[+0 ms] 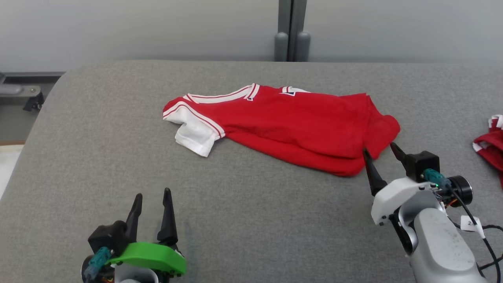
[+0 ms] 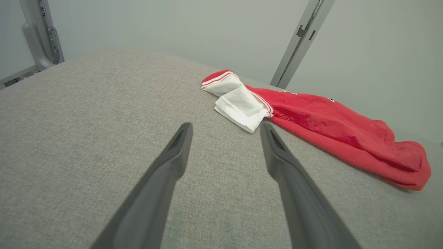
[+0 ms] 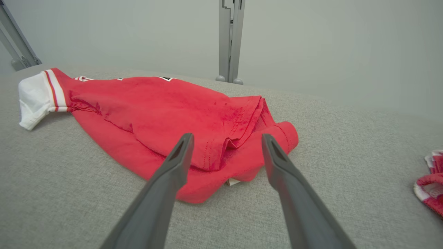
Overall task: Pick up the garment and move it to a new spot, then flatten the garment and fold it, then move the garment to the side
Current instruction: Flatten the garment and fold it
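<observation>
Lining up a pinch, probably: right gripper (image 1: 378,147) wide open, empty, garment (image 1: 290,122) hem right at its tips; left gripper (image 1: 153,192) open too.

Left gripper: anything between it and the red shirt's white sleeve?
Nothing; bare grey fabric surface separates the left gripper from the white sleeve of the red shirt, seen in head view.
</observation>
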Motion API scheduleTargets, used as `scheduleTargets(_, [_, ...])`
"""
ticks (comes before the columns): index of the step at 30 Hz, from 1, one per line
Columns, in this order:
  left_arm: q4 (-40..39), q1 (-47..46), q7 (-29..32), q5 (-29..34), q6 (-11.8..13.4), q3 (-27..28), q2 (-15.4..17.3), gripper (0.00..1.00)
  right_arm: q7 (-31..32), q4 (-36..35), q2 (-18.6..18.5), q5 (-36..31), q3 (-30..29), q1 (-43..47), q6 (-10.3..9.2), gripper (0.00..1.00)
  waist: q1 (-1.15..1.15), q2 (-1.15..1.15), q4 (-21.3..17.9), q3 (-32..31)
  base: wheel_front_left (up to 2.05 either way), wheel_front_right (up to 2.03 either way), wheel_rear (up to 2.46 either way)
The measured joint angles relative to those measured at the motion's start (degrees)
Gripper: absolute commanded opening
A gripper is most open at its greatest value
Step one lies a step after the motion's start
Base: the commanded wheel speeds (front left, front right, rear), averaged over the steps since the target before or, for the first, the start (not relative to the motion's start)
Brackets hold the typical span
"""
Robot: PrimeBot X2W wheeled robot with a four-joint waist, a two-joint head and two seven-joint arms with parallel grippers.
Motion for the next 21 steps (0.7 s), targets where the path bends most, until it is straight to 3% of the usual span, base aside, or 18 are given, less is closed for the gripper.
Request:
scheduleTargets(15, [0.0, -2.4, 0.0, 0.1, -0.2, 0.5, -0.3, 1.00, 2.4, 19.1, 0.0, -4.9, -4.1, -12.0, 0.00, 1.00, 0.00, 0.00, 5.6, 6.3, 0.00, 0.00, 0.00])
scheduleTargets(16, [0.0, -2.4, 0.0, 0.1, -0.2, 0.5, -0.3, 1.00, 2.1, 19.9, 0.0, -4.3, -3.9, -12.4, 0.00, 0.87, 0.00, 0.00, 5.8, 6.5, 0.00, 0.00, 0.00])
scheduleTargets(17, [0.0, -2.4, 0.0, 0.0, -0.1, 0.5, -0.3, 1.00, 1.8, 20.9, 0.0, -3.0, -3.6, -13.0, -0.01, 0.49, 0.00, 0.00, 6.0, 6.7, 0.00, 0.00, 0.00])
scheduleTargets(18, [0.0, -2.4, 0.0, 0.0, 0.0, 0.6, -0.3, 1.00, 1.1, 21.7, 0.0, -1.9, -3.1, -13.5, 0.00, 0.30, 0.00, 0.00, 6.1, 6.8, 0.00, 0.00, 0.00])
scheduleTargets(19, [0.1, -2.4, 0.0, 0.0, 0.1, 0.7, -0.3, 1.00, 0.6, 22.3, 0.0, -1.0, -2.5, -13.8, 0.00, 0.26, 0.00, 0.00, 6.0, 6.8, 0.00, 0.00, 0.00])
scheduleTargets(20, [0.1, -2.4, 0.0, 0.0, 0.2, 0.8, -0.3, 1.00, 0.0, 22.9, 0.0, 0.1, -1.6, -14.3, 0.00, 0.07, 0.00, 0.00, 6.0, 6.8, 0.00, 0.00, 0.00])
scheduleTargets(21, [0.1, -2.4, 0.0, 0.0, 0.2, 0.9, -0.3, 1.00, -0.7, 23.3, 0.0, 1.1, -0.8, -14.6, 0.00, 0.00, 0.00, 0.00, 5.8, 6.7, 0.00, 0.00, 0.00])
